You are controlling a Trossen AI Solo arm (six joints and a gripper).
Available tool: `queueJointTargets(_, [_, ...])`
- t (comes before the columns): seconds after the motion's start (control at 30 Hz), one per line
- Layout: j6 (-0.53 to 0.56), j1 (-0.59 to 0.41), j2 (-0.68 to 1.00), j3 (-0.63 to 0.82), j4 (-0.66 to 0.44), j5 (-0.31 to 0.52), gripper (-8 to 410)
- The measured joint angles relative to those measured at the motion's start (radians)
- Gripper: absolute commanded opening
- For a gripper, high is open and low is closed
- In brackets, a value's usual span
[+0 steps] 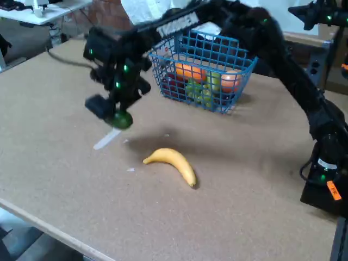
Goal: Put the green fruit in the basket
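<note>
In the fixed view the tool (117, 111) is closing around the green fruit (122, 119), carrying it above the desk (244, 190), left of the basket (202, 70). Its long axis is too blurred to tell. A banana (173, 163) is lying in front of the basket, pointing lower right.

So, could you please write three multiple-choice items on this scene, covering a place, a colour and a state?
1. Where is the banana?
A. in the basket
B. on the table
C. in the gripper

2. What colour is the basket?
A. blue
B. red
C. white

3. What is the gripper doing?
A. hanging open and empty
B. holding the green fruit above the table
C. gripping the basket rim

Answers: 1 B, it lies on the bare tabletop; 2 A, its wire mesh is blue; 3 B, the fruit sits between the fingers, off the surface.
</note>
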Motion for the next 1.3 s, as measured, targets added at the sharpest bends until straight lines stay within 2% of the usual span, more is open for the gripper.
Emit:
queueJointTargets(0.4, [-0.001, -0.038, -0.221, 0.000, -0.093, 0.168, 178])
queueJointTargets(0.8, [0.006, -0.212, -0.386, 0.000, -0.205, 0.176, 178])
queueJointTargets(1.3, [-0.006, -0.475, -0.426, 0.000, -0.242, 0.175, 178])
